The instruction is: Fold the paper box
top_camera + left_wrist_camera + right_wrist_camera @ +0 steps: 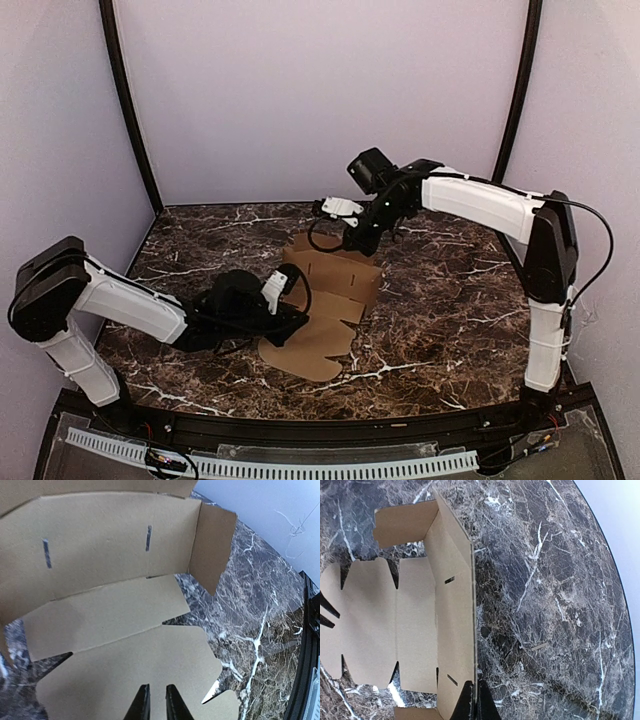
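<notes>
Flanking one paper box (330,295): left end effector (157,702), right end effector (476,701) pinching.

I'm seeing two matching arms. The left arm (130,300) and right arm (480,200) both have white boxy link shells and chunky black joint housings. A thin black cable (609,240) loops off the right elbow, and a smaller black loop (310,238) sits by its wrist. Left fingers (142,705) are black, slim and tapered. Right fingers (468,705) are the same black.
</notes>
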